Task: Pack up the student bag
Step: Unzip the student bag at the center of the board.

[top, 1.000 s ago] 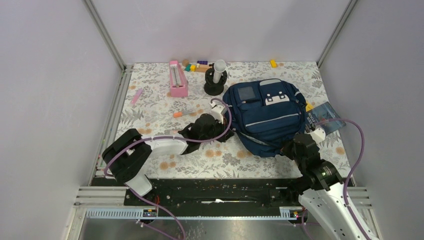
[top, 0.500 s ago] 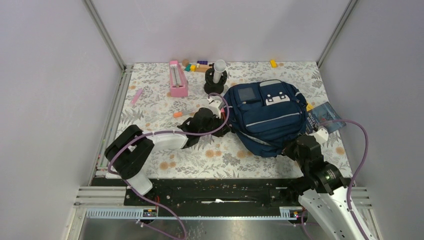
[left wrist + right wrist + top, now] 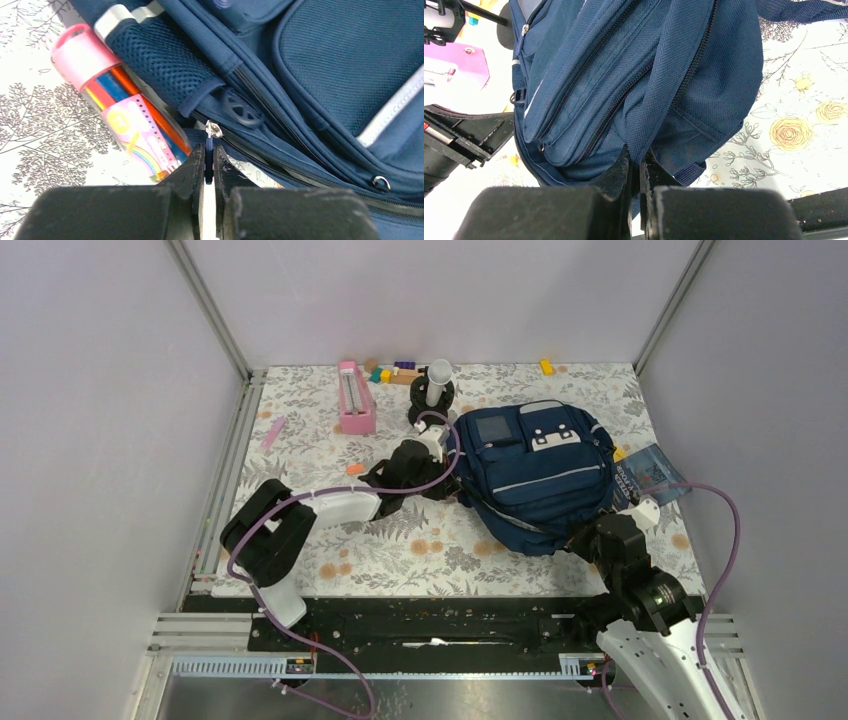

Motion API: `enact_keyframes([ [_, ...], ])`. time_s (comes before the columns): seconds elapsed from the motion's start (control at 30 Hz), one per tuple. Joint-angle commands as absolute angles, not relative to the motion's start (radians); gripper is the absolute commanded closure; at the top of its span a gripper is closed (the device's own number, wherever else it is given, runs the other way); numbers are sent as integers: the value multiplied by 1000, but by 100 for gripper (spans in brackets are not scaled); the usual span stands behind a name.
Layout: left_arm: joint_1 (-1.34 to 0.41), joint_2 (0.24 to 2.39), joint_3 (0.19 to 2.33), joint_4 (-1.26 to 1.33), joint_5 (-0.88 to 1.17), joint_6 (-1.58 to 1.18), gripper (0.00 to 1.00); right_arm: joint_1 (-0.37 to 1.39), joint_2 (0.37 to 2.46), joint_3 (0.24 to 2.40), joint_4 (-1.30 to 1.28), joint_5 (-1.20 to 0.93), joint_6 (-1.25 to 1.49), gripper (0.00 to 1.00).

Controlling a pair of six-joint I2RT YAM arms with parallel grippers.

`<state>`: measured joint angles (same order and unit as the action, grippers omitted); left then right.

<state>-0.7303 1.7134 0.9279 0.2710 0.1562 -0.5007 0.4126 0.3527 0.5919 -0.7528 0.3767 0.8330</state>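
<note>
Bags: one student bag [image 3: 535,475], a large navy blue fabric backpack with white-grey front patches, is laid flat at 3 o'clock of the table's middle.
Grippers: two are counted.
Left gripper [image 3: 209,150]: clenched on the bag's dark blue zipper pull [image 3: 212,131], at the bag's 9 o'clock side.
Right gripper [image 3: 636,156]: clamped on a fold of the bag's fabric, at its 5 o'clock corner.
Pencil tubes: one clear pink-capped tube of coloured pencils [image 3: 120,107] is seen touching the bag's mesh side pocket.
Other items: one pink rectangular box [image 3: 355,398] at 11 o'clock; one black stand with a white cylinder [image 3: 432,395] at 12 o'clock, just beside the bag; one blue booklet [image 3: 655,475] partly under the bag's 3 o'clock edge.
Far edge: a row of small coloured blocks [image 3: 395,371] is seen, too small to be counted, and one yellow block [image 3: 546,367] apart from it.
Open room: bare floral tablecloth [image 3: 300,455] is left at 9 o'clock and along the near edge at 6 o'clock.
</note>
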Motion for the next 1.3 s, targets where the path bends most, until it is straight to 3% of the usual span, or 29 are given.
enact_keyframes([
  [0.0,-687,1730,1004,261,95,-482,100,407,325,655,-741,472,806,100],
  [0.8,-629,1848,1179,140,9,-445,100,406,333,641,-740,426,814,100],
  [1.03,-629,1797,1112,238,108,-405,99,407,335,592,-687,383,849,100],
  [1.13,-630,1732,1059,271,172,-363,74,407,375,568,-639,344,860,100],
  [1.2,-633,1663,1017,276,195,-331,46,407,418,556,-610,322,864,100],
  [1.27,-635,1595,972,279,207,-300,24,408,451,534,-570,292,876,100],
])
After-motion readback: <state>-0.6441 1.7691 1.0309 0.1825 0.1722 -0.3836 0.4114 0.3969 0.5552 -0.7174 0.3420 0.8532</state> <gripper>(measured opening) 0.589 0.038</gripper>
